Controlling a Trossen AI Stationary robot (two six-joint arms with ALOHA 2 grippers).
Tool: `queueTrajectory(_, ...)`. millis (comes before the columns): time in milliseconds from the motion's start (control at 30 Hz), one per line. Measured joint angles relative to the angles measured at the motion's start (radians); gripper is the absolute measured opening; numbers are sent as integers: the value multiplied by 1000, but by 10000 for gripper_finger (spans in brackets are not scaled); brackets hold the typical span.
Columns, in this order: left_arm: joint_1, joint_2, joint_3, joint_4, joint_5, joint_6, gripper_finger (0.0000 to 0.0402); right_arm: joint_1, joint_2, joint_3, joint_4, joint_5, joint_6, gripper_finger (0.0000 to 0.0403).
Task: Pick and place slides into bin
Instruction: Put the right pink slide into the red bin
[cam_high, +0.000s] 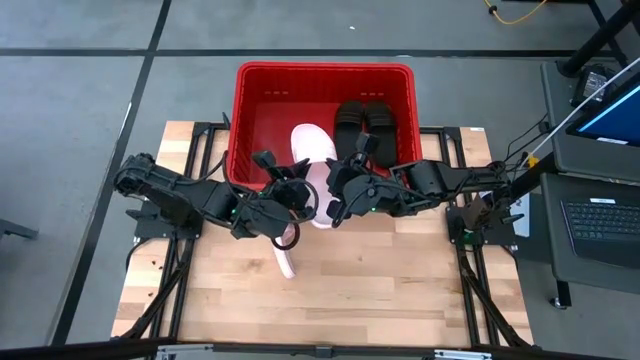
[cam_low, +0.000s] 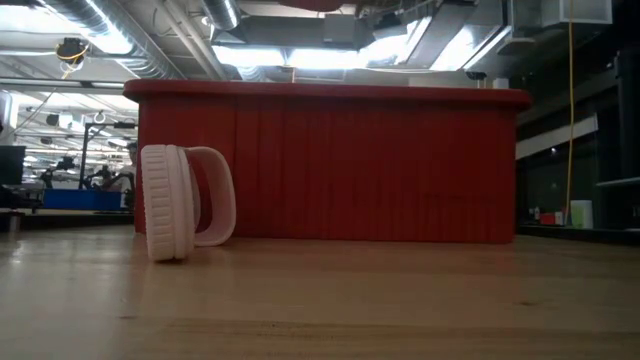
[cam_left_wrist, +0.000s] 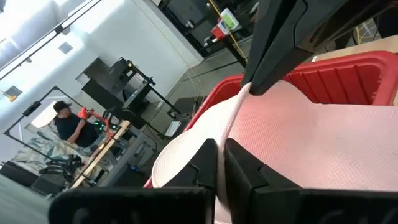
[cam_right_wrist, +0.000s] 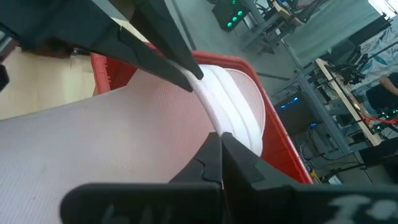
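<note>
Pink slide (cam_high: 312, 160) — light, flexible foam by its look, best pinched at the sole edge — held over the bin's (cam_high: 400, 72) near rim, left claw (cam_high: 291, 192) and right claw (cam_high: 338, 187) both clamped on it.

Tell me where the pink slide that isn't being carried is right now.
In the low view the pink slide stands on its edge on the table, just in front of the red bin near its left corner.

Red slotted bin (cam_high: 250, 100) at table's far edge. 2 black slides (cam_high: 364, 125) lie side by side inside, right part. 1 pink slide (cam_high: 312, 160) tilted over the near rim; other pink slide (cam_low: 180, 203) stands on edge on table just beside bin's front.
</note>
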Motion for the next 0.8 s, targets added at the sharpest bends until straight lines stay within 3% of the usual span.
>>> queueTrajectory(167, 20, 0, 0, -3, 5, 32, 6, 1, 0, 0, 15, 4, 18, 34)
queueTrajectory(467, 77, -12, -1, -106, -26, 45, 5, 0, -2, 1, 5, 1, 1, 128)
queueTrajectory(567, 104, -30, -1, -127, 19, 43, 4, 1, -2, 1, -2, 1, 10, 144)
queueTrajectory(667, 142, -47, -1, -157, 103, 51, 4, 1, -2, 1, -1, 1, 31, 127)
queueTrajectory(800, 210, -83, -1, -164, 191, 91, 4, 1, -2, 1, -2, 1, 27, 57)
